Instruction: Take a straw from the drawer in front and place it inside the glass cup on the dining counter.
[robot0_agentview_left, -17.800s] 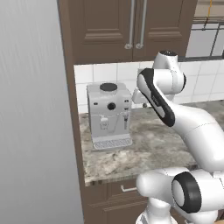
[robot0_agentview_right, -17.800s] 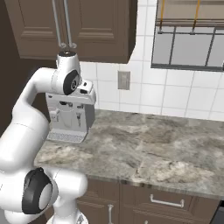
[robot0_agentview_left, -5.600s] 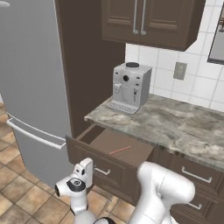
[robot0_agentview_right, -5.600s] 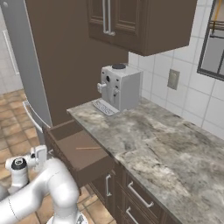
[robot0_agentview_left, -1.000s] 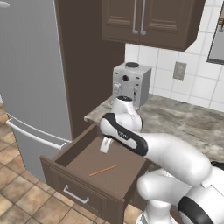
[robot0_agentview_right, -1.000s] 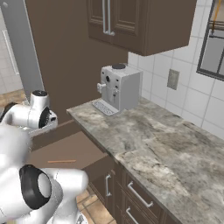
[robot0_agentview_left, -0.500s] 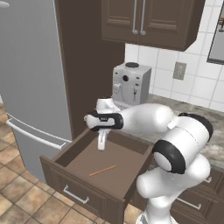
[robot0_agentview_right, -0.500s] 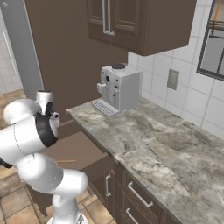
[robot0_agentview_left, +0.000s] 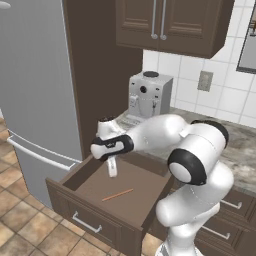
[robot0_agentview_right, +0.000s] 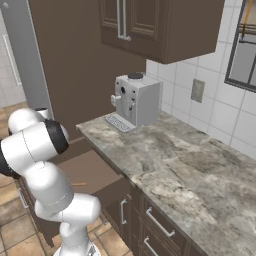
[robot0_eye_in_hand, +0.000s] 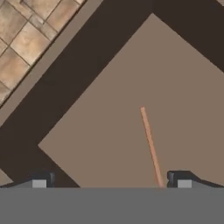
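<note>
Lowered jaws — wide apart, seemingly empty — over straw (robot0_eye_in_hand: 151, 146)

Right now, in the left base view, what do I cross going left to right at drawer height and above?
Fridge → gripper over the drawer → straw → coffee machine → wall outlet.

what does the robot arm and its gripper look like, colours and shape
The arm is glossy white with rounded, bulbous segments and dark, near-black bands at the joints; no loose cables are visible. The gripper is a pale, narrow two-finger unit below a dark wrist band. In the hand view its fingertips look small, dark and blocky, each with a lighter grey patch.
</note>
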